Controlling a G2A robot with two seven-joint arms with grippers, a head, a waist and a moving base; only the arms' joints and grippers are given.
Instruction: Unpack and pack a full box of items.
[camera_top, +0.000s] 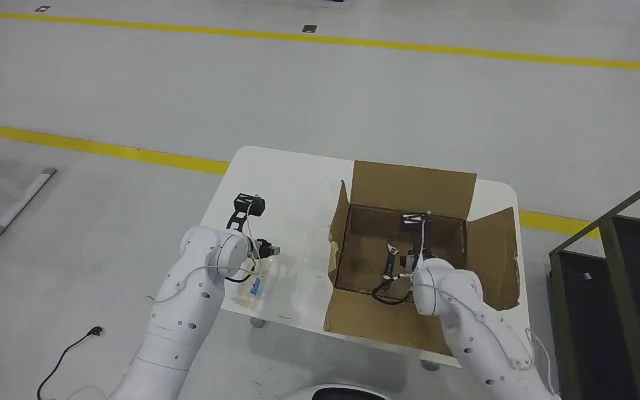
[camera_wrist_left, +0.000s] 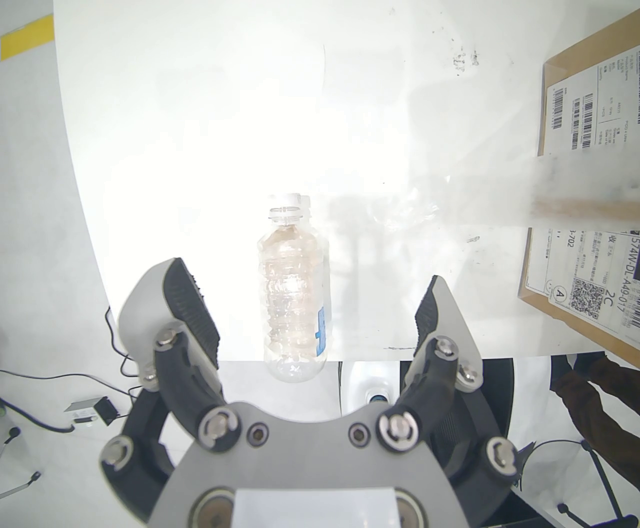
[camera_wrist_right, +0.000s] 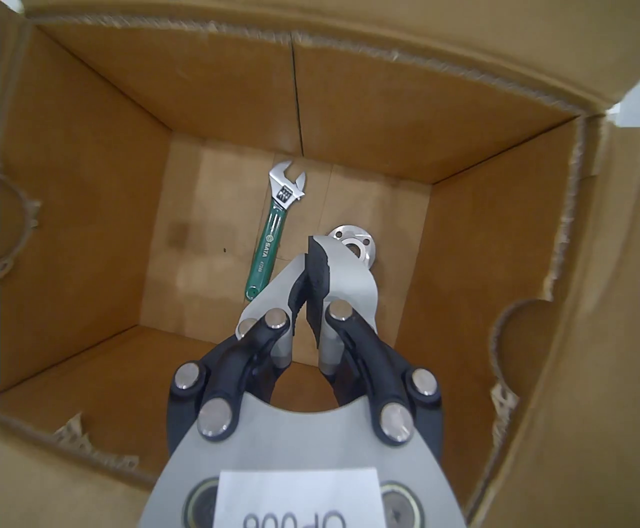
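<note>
Beside a cardboard box (camera_wrist_right: 400, 100) holding a green-handled wrench (camera_wrist_right: 274, 227), a metal flange (camera_wrist_right: 350, 237) and the pinched-together right hand (camera_wrist_right: 312, 260), a clear ribbed bottle (camera_wrist_left: 292, 320) lies below the wide-apart left hand (camera_wrist_left: 305, 287).

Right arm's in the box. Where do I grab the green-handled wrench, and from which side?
Take the wrench by its green handle, mid-length, coming down from above: it lies flat on the box floor. Close the right pincer across the handle's narrow width, clear of the metal flange beside it.

Glare bleaches the table (camera_wrist_left: 200, 125), while the box (camera_wrist_right: 375, 100) looks dimmer.
</note>
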